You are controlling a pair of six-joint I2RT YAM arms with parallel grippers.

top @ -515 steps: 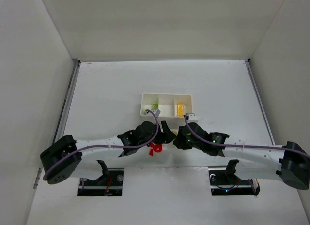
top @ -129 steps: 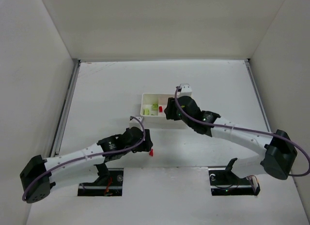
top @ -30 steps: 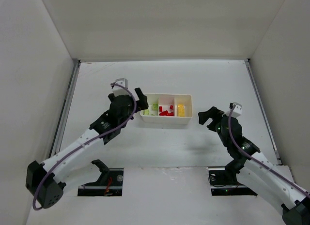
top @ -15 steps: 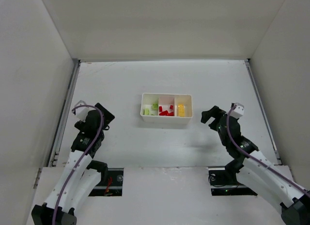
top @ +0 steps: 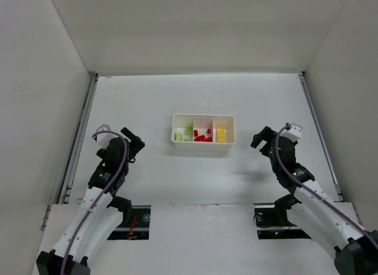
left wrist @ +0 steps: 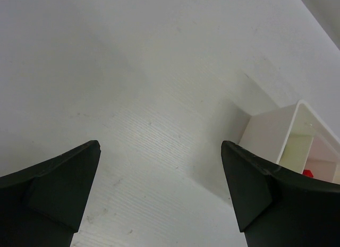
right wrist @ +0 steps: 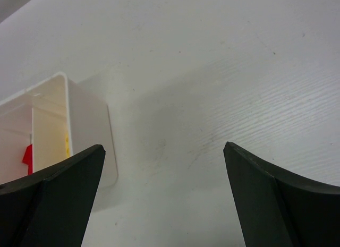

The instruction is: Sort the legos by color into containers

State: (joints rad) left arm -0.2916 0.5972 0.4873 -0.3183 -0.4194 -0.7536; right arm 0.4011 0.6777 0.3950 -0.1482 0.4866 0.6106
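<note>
The white tray (top: 201, 146) sits mid-table, its three containers side by side. Light green legos (top: 180, 134) lie in the left one, red legos (top: 202, 136) in the middle, yellow legos (top: 221, 133) in the right. My left gripper (top: 136, 146) hovers open and empty well left of the tray. My right gripper (top: 258, 138) is open and empty just right of it. In the left wrist view the gripper (left wrist: 160, 146) frames bare table, with the tray's corner (left wrist: 265, 135) at right. The right wrist gripper (right wrist: 164, 146) also spans bare table, the tray's wall (right wrist: 87, 130) at left.
White walls enclose the table on the left, back and right. A metal rail (top: 80, 136) runs along the left edge and another (top: 316, 130) along the right. Both arm bases sit at the near edge.
My left arm has pulled back from the tray's left end toward the left of the table. The right arm has drifted slightly right. Both grippers opened fully.
</note>
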